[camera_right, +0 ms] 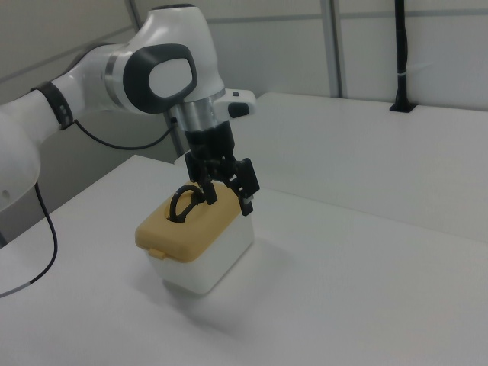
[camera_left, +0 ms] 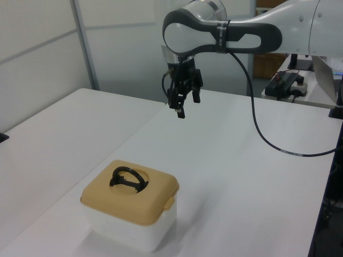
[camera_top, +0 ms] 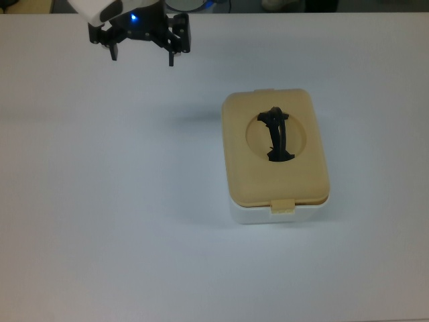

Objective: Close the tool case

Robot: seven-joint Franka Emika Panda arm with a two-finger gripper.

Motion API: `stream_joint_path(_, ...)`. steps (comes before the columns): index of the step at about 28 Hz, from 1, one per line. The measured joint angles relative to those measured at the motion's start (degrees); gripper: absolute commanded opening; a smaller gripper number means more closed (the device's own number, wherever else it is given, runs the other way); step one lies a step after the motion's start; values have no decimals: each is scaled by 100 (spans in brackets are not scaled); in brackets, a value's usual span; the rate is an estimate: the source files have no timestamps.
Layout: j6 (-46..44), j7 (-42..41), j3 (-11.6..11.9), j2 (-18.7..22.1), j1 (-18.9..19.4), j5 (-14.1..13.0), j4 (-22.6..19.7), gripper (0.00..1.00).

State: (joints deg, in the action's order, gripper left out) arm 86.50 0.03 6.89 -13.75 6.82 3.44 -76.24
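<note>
The tool case (camera_top: 276, 157) sits on the white table (camera_top: 100, 221), its tan lid (camera_top: 275, 194) resting flat on the white tub (camera_left: 128, 227) with the black handle (camera_top: 276, 134) standing up in the round recess. Whether the latch tabs are actually snapped down cannot be told from any view. The gripper (camera_top: 141, 55) hangs in the air with its two fingers spread wide and nothing between them — well apart from the case, toward the top view's upper left. There the arm (camera_left: 236, 37) is cut off by the frame's upper edge. In the right view the gripper overlaps the lid's far side, hiding part of the handle.
</note>
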Motion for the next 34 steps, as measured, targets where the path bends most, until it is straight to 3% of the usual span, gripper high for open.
stream_joint_path(7, 53, -57, 98, 14, -31, -2, -22, 100)
stream_joint_path(18, 56, -91, 106, 197, -286, -4, -21, 100)
stream_joint_path(34, 57, -118, 107, 219, -333, -4, -37, 100)
